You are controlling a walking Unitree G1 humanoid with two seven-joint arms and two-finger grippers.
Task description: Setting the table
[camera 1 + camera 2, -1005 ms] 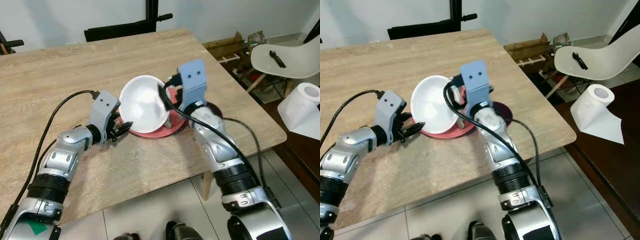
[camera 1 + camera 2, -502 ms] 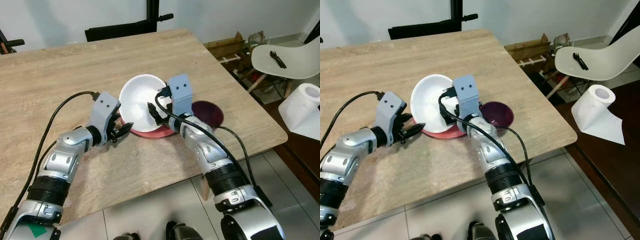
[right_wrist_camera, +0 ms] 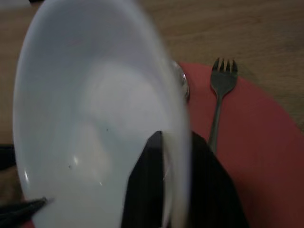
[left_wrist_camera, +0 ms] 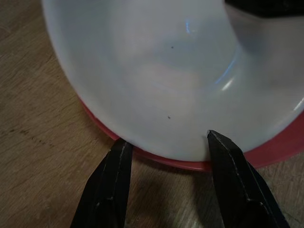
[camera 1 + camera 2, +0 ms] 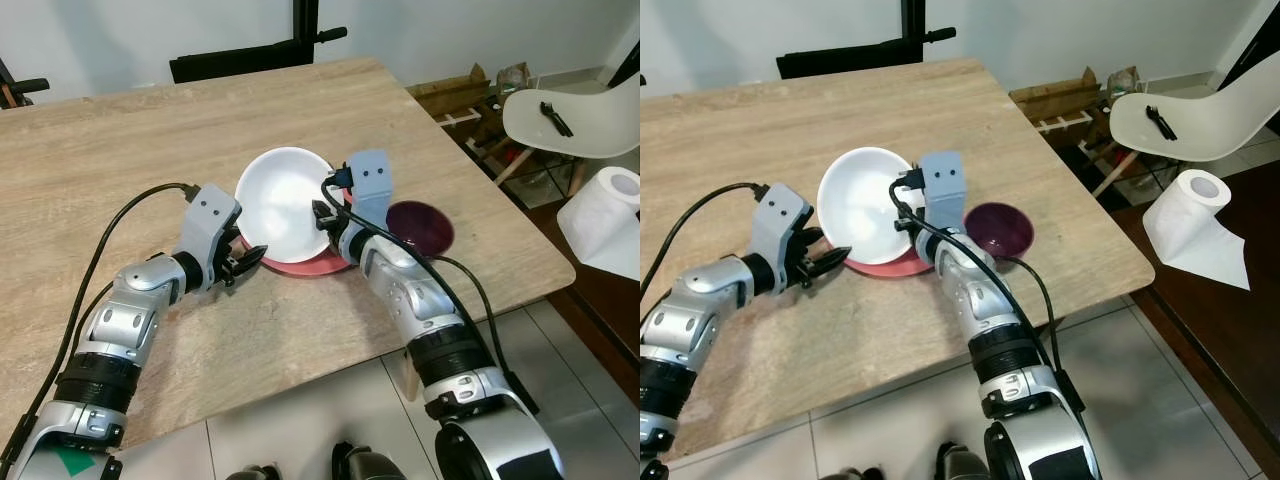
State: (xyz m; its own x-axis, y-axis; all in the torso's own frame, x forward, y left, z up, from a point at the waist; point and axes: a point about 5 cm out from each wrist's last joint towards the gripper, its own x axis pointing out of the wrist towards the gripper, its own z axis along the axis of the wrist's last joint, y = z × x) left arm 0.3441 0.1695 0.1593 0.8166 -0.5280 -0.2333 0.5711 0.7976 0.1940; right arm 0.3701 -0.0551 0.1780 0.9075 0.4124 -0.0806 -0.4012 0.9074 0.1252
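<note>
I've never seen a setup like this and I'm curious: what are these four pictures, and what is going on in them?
A humanoid robot looks down at a wooden table. The two wide pictures come from its head; the two close ones from cameras on its wrists. On the table a white bowl sits tilted on a red plate, with a fork lying on the plate and a purple bowl beside it. The right pincer grips the white bowl's rim, one finger inside and one outside. The left pincer is open at the plate's edge.
</note>
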